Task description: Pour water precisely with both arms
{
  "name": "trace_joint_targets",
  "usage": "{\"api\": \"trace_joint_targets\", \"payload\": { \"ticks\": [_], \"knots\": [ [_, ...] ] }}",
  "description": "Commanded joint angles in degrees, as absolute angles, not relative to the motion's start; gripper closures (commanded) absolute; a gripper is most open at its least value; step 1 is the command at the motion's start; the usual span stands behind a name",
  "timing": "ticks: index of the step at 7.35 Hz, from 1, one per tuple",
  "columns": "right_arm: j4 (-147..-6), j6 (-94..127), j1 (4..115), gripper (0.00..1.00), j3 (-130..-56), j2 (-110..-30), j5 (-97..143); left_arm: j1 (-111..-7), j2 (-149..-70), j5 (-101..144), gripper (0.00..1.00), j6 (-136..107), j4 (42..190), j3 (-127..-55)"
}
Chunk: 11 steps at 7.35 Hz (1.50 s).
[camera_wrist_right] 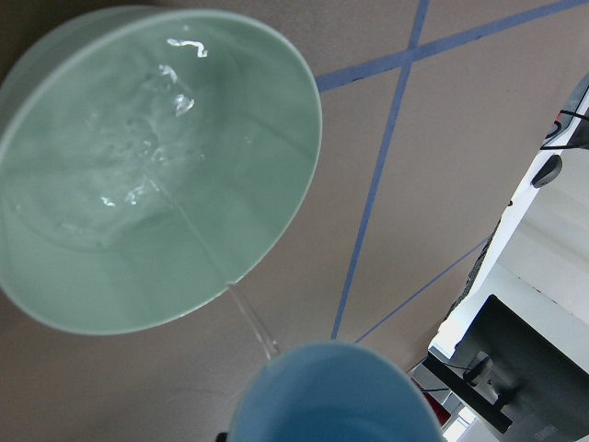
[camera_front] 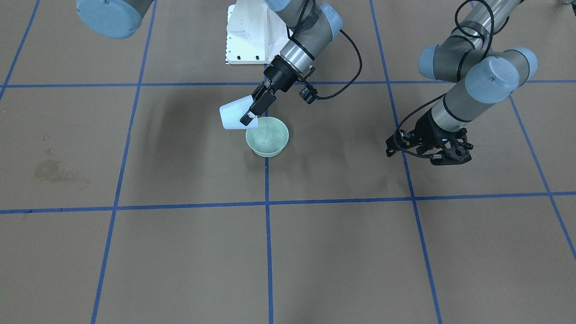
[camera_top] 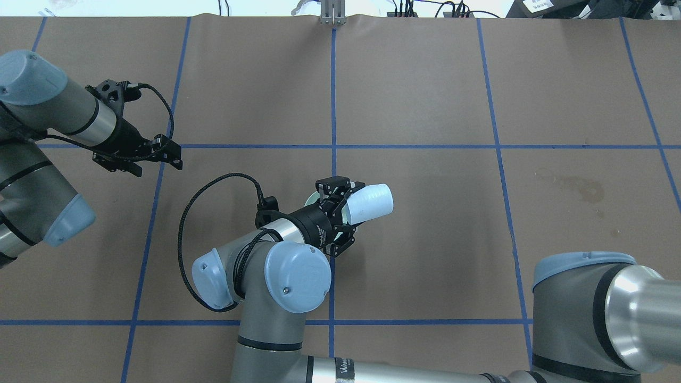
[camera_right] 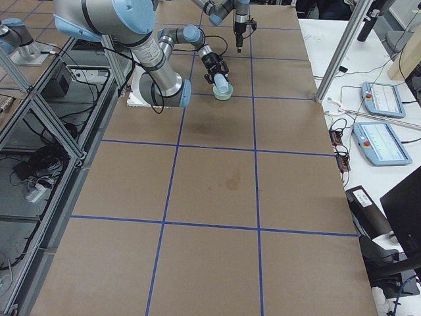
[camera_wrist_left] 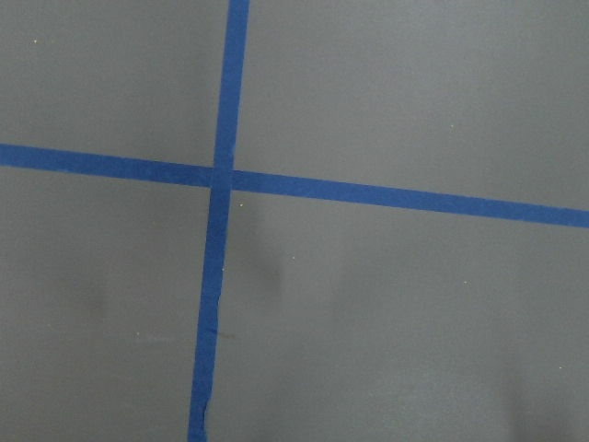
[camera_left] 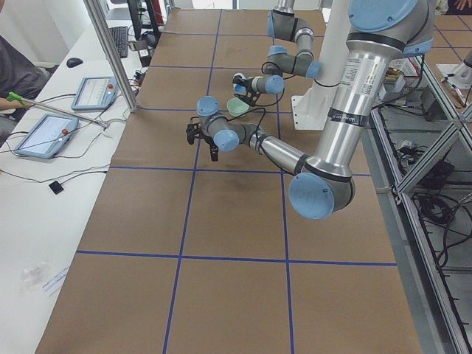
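Cup: right up against the right wrist lens is the pale blue plastic cup [camera_wrist_right: 331, 391], tipped well over with its mouth aimed at the bowl.
Right gripper: the black two-finger right gripper [camera_top: 348, 213] is clamped across the cup's body, a finger on each side.
Water: there's the pour, a thin clear thread of water [camera_wrist_right: 248, 318] leaving the cup's lip and crossing the bowl's rim. More of it shows as whitish glints and ripples in the bottom of the bowl.
Bowl: the mint-green round bowl [camera_front: 267, 147] stands upright just under the cup's mouth, on a blue tape line.
Table: the brown paper-covered table [camera_front: 342, 252] is marked off in a blue tape grid.
Left gripper: well apart on the robot's left, the black left gripper [camera_front: 428, 153] hangs above the paper. Its fingers look spread wide, and its wrist camera looks down on a tape crossing.
Stain: a dark damp stain [camera_front: 56, 173] lies on the robot's right side, far from the bowl.
Base: the white bolted pedestal [camera_front: 247, 36] is at the very back.
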<state>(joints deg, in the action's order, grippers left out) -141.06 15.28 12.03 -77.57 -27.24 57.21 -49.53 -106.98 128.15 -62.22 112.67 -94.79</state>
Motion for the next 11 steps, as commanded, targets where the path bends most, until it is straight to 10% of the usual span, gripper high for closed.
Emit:
{"api": "trace_joint_targets", "payload": {
  "ticks": [1,5,11],
  "knots": [
    [-138.27,20.38,12.39,0.74,-82.31,-28.20,57.48,-49.66,-106.96,128.14,0.00,-62.14,112.68,-95.01],
    [-118.71,33.26,18.43,0.74,-114.30,-52.69,68.07,-49.83,-107.05,128.14,0.00,-62.49,112.59,-96.94],
    [-68.13,54.39,38.38,0.73,-119.64,-91.59,82.52,-49.83,-107.40,128.23,0.00,-62.75,112.59,-96.94]
  ]
}}
